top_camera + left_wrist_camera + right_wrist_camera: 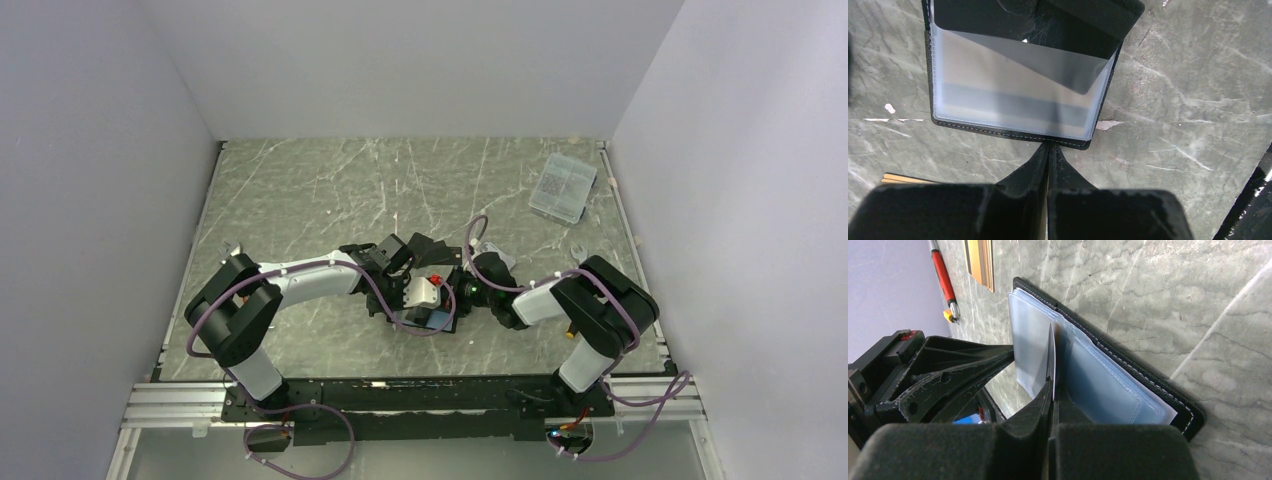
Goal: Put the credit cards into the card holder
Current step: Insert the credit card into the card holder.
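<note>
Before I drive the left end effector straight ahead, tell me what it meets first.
The left end effector, shut, points at the near stitched edge of the open card holder, so it would likely meet that edge first. Its tips look almost against it, though depth is unclear.

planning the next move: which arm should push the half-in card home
Right, probably. The right gripper is shut on the black card, already partly in the wallet sleeve; the left gripper is shut at the wallet's near edge.

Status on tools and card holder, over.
Left tool shut, tips at card holder edge. Right tool shut on black card, partly in sleeve. No obstruction seen.
</note>
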Controlling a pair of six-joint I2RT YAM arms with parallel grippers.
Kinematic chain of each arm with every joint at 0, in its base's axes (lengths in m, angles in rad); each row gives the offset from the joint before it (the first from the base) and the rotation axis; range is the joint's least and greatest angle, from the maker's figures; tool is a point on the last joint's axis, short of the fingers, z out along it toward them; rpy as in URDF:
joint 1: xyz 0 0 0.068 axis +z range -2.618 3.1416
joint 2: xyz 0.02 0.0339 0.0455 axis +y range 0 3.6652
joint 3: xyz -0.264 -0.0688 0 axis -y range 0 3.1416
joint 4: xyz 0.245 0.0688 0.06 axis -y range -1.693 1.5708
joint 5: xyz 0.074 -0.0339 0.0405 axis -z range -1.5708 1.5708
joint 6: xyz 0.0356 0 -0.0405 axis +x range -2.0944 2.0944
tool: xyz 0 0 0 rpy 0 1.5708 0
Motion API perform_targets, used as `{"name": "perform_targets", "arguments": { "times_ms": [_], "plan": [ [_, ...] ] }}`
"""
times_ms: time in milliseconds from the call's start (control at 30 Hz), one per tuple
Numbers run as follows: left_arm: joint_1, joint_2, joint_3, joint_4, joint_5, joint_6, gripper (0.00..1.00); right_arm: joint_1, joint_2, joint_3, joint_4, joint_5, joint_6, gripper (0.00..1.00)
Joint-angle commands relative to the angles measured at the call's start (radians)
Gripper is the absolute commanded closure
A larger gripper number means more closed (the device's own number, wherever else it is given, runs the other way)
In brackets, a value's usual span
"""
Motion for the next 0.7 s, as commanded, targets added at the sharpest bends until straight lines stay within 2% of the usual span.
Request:
{"name": "perform_targets", "arguments": {
  "times_ms": [0,300,667],
  "plan": [
    [-0.024,0.027,-0.024,-0.036,0.073,-0.016,0.94,-0.002,0.017,0.007,-0.177,-0.001,-0.074,1.00],
    [-0.024,0.022,-0.025,-0.036,0.068,-0.011,0.94,-0.037,0.038,0.068,-0.267,-0.067,-0.149,1.00],
    [-0.024,0.024,-0.016,-0.038,0.063,-0.010,0.94,-0.044,0.091,0.087,-0.286,-0.109,-0.171,1.00]
  ]
}}
